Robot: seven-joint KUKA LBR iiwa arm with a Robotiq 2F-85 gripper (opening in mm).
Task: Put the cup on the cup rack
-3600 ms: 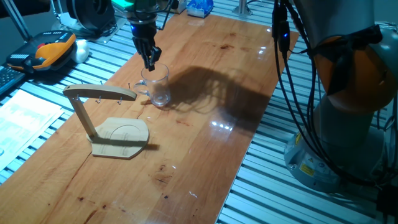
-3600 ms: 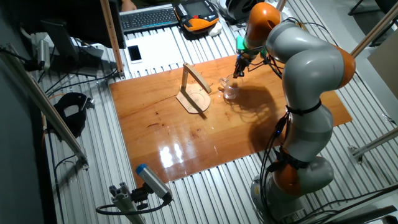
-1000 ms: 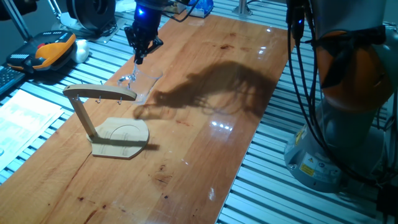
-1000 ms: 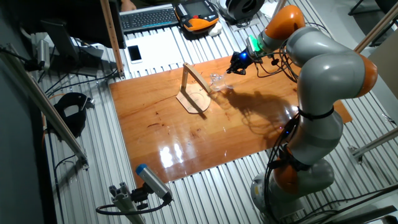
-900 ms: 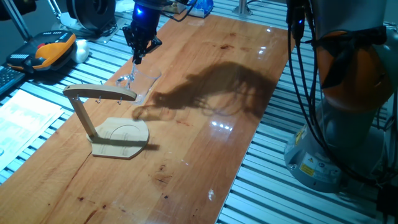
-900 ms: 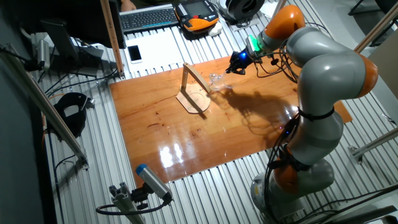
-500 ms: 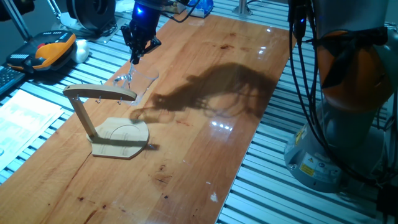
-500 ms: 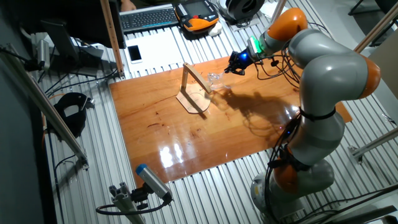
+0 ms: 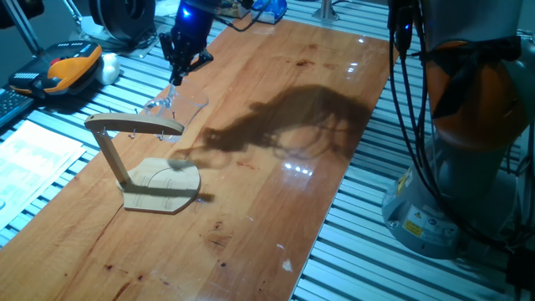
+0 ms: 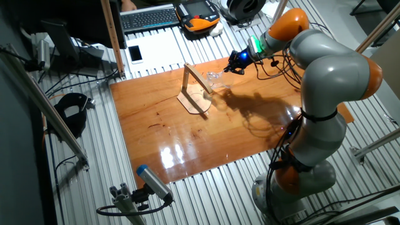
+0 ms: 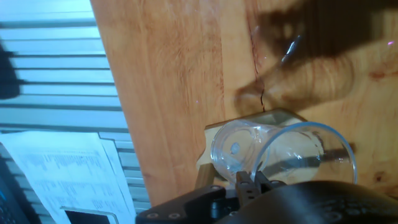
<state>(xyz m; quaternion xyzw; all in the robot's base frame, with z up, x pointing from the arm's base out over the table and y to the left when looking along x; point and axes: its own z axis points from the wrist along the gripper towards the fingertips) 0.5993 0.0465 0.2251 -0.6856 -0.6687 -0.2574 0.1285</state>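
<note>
The cup (image 9: pixel 182 105) is a clear glass mug. It hangs tilted on its side in the air, held by its rim in my shut gripper (image 9: pixel 177 75). It is just behind the free end of the top arm of the light wooden cup rack (image 9: pixel 134 125), whose base (image 9: pixel 164 186) lies on the table. In the other fixed view the gripper (image 10: pixel 233 66) holds the cup (image 10: pixel 216 76) next to the rack (image 10: pixel 194 86). In the hand view the cup (image 11: pixel 283 151) fills the lower middle in front of my fingertips (image 11: pixel 249 182), with pale rack wood (image 11: pixel 277 116) behind it.
An orange teach pendant (image 9: pixel 71 65) and a printed sheet (image 9: pixel 33 155) lie off the table's left edge on the slatted bench. A keyboard (image 10: pixel 149 17) is at the far side. The robot's base and cables (image 9: pixel 468 167) stand at the right.
The cup, which stood on the table earlier, is lifted and tipped on its side. Over the last second my gripper has carried it left, closer to the end of the rack's arm.
</note>
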